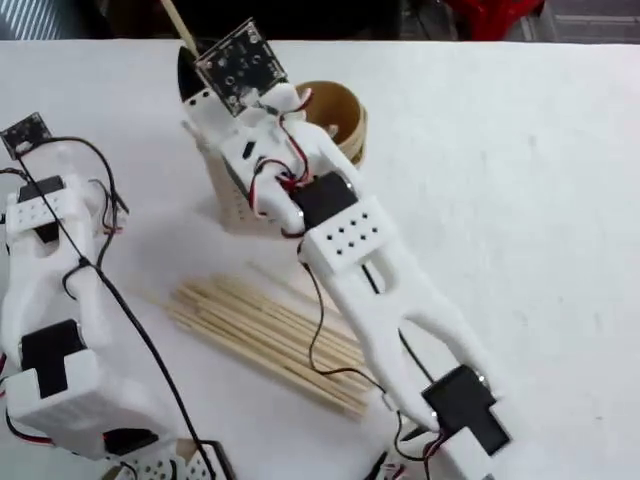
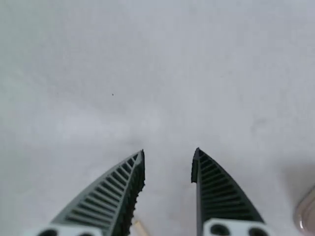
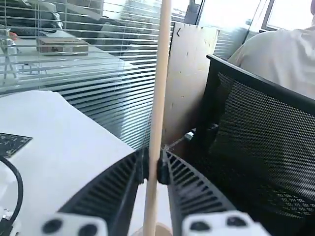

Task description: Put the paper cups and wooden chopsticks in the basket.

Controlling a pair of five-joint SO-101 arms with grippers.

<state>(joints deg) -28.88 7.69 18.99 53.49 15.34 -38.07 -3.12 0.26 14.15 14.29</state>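
Right wrist view: the right gripper (image 3: 153, 167) pinched one pale wooden chopstick (image 3: 160, 88) upright. More thin wooden chopsticks (image 1: 270, 335) lay piled on the white table (image 1: 520, 180) near the cream slotted basket (image 1: 232, 205). The left gripper (image 2: 168, 164) gaped apart.

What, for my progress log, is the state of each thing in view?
left gripper: open, above the table.
right gripper: shut on a chopstick, held upright.
chopstick pile: lying loose on the table.
basket: upright on the table.
paper cups: upright; in or behind basket unclear.
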